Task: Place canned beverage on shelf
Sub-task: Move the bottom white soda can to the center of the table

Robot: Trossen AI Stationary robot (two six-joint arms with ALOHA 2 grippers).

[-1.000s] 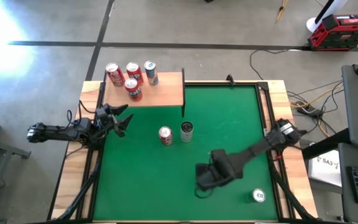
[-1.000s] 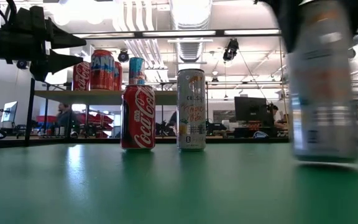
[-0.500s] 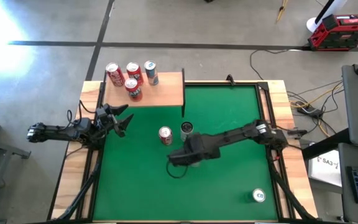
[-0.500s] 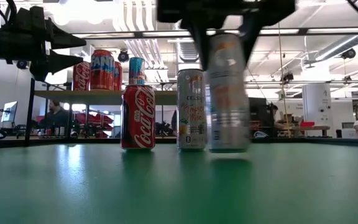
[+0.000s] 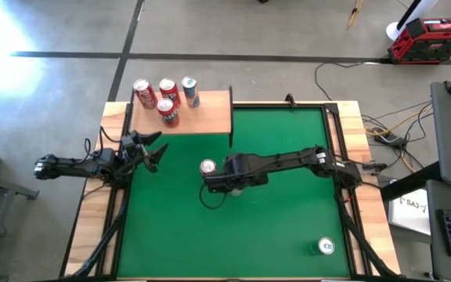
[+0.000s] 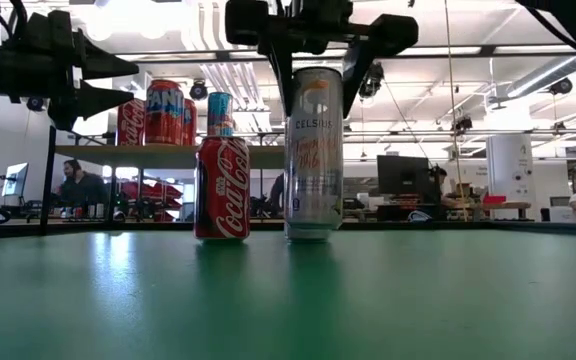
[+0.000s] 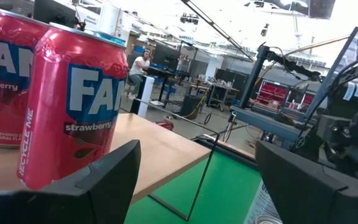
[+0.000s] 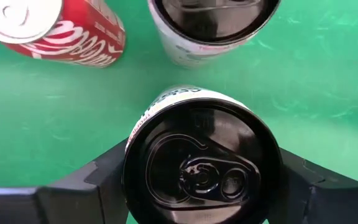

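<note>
The green mat (image 5: 288,211) covers the table. The right gripper (image 8: 201,174) hugs a Celsius can (image 6: 313,150) beside the Coca-Cola can (image 6: 221,188). The left gripper (image 5: 153,150) waits open near the shelf (image 5: 206,116).

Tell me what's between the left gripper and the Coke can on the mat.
Nothing: the high view shows bare green mat between the left gripper and the Coke can.

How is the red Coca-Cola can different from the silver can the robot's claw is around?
The Coca-Cola can is red with a silver lid; the silver can has a black lid. The Coca-Cola can is shorter, the silver can taller. The Coca-Cola can stands free; the silver can sits between the right gripper's fingers. Both are upright.
</note>
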